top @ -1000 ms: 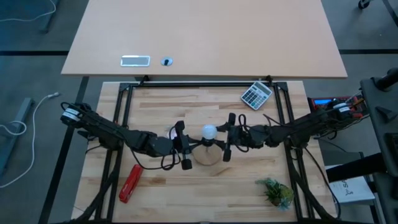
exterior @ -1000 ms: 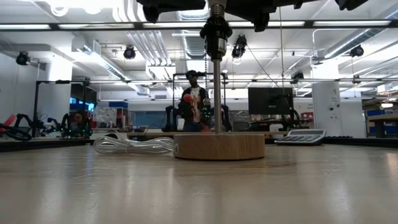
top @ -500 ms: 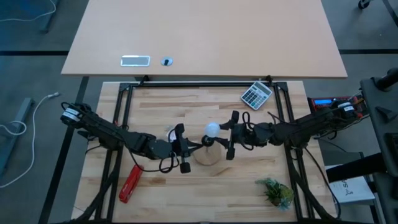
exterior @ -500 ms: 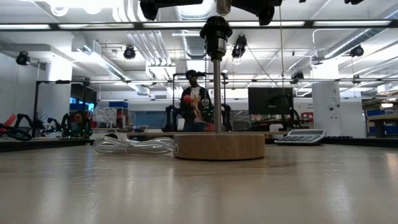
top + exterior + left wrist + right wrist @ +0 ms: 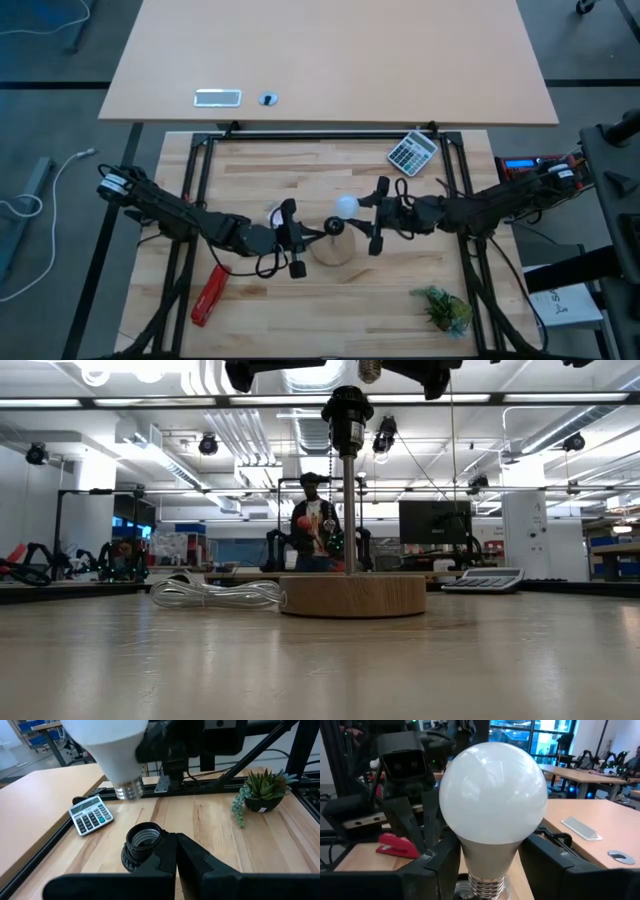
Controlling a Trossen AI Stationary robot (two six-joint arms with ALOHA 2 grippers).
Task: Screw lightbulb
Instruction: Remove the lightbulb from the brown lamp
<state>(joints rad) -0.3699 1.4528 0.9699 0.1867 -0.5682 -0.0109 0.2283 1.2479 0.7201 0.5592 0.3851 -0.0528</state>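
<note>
Workshop room with ceiling strip lights and benches behind; a light wooden plank counter [image 5: 300,300] with a black frame carries everything. The white rounded lightbulb with a silvery screw end [image 5: 345,208] sits in the air just above the socket, screw end pointing down, not in the socket; in the left wrist view its thread [image 5: 128,790] hangs clear above the socket mouth. The right claw [image 5: 376,216] grips the lightbulb, fingers partly apart on either side of the bulb's neck, seen close in the right wrist view [image 5: 492,815]. Directly below stands the black lamp socket [image 5: 144,839] on a thin metal stem [image 5: 348,510], upright on a round tan wooden disc base [image 5: 352,595] near the counter's middle. The left claw [image 5: 296,238] is closed tight, its dark fingers [image 5: 170,862] together near the socket's top; the left arm reaches in from the counter's left. A coil of clear shiny cord [image 5: 215,594] lies just beside the disc. Farther out: a grey calculator [image 5: 413,152] near the far right edge, a small green potted succulent [image 5: 443,308] at the near right, a red stapler [image 5: 210,294] at the near left. Beyond the counter lies a tan tabletop [image 5: 330,60] with a small silvery flat bar [image 5: 217,97] and a small round disc [image 5: 267,98]. A person [image 5: 313,530] stands far back in the room.
</note>
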